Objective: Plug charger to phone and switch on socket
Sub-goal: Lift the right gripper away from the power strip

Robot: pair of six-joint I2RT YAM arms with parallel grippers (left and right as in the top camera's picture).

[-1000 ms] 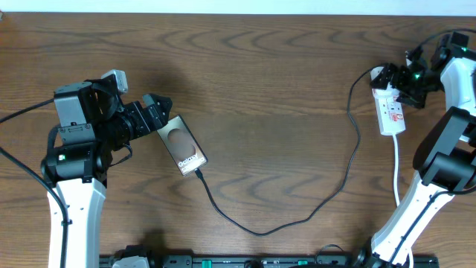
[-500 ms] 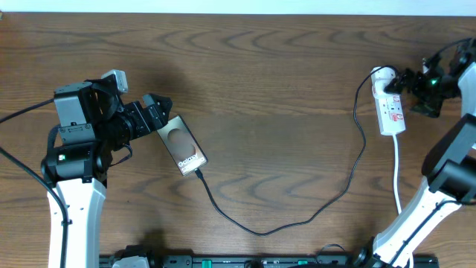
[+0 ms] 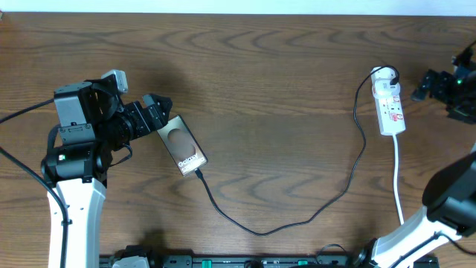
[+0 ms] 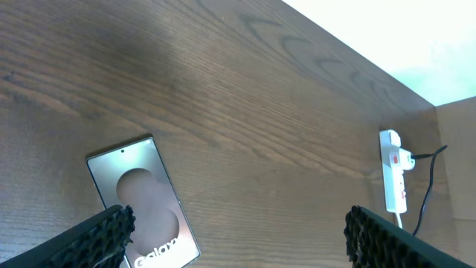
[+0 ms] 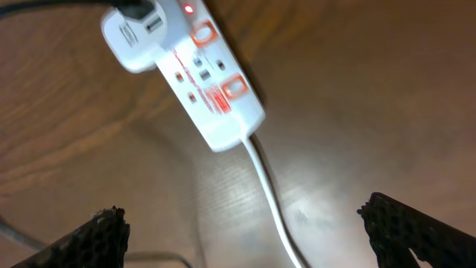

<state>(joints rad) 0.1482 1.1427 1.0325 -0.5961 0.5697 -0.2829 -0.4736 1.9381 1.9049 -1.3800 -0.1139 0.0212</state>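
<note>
The phone [image 3: 182, 147] lies flat at the left of the table, "Galaxy" lettering up; it also shows in the left wrist view [image 4: 141, 201]. The charger cable [image 3: 260, 231] runs from the phone's lower end in a long loop to a black plug in the socket [image 3: 390, 104]. The socket is a white strip with red marks, and a red light glows on it in the right wrist view [image 5: 190, 71]. My left gripper [image 3: 155, 112] [image 4: 238, 223] is open beside the phone's upper end. My right gripper [image 3: 428, 83] [image 5: 242, 216] is open and empty, right of the socket.
The socket's white cord [image 3: 397, 175] runs down toward the table's front edge, and shows in the right wrist view [image 5: 271, 201]. The socket is also seen far off in the left wrist view [image 4: 392, 167]. A black rail lies along the front edge [image 3: 260, 262].
My right gripper has pulled away from the socket toward the right edge. The left arm, phone and cable have stayed put.
</note>
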